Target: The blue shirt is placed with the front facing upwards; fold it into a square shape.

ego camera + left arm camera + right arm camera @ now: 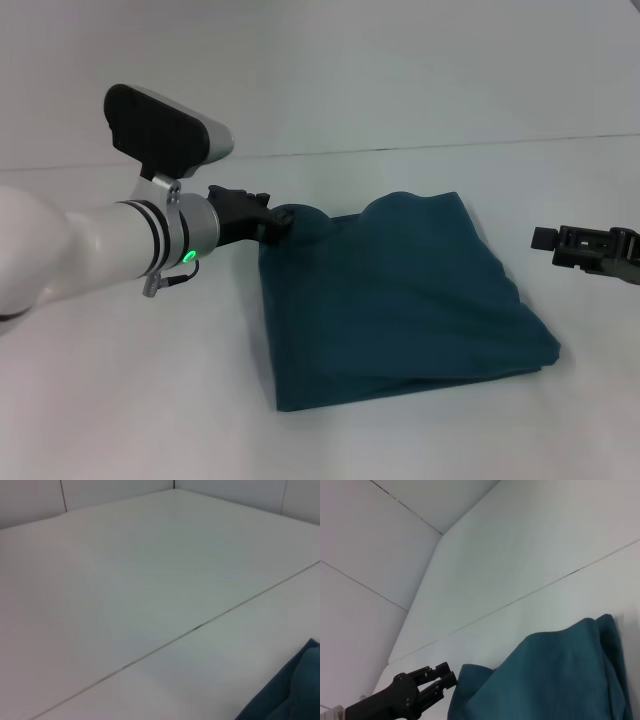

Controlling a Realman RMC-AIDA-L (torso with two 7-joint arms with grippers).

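The blue shirt (400, 290) lies folded into a rough square on the white table, with no lettering showing. My left gripper (280, 222) is at the shirt's far left corner and is part open at the cloth edge there, which stands slightly raised. In the right wrist view the same gripper (454, 679) shows with its black fingertips against the corner of the shirt (555, 680). A bit of the shirt (295, 690) also shows in the left wrist view. My right gripper (540, 238) hovers to the right of the shirt, apart from it.
The white table (120, 400) extends around the shirt on every side. A thin seam (195, 627) crosses the tabletop behind the shirt. A pale wall (400, 60) rises past the table's far edge.
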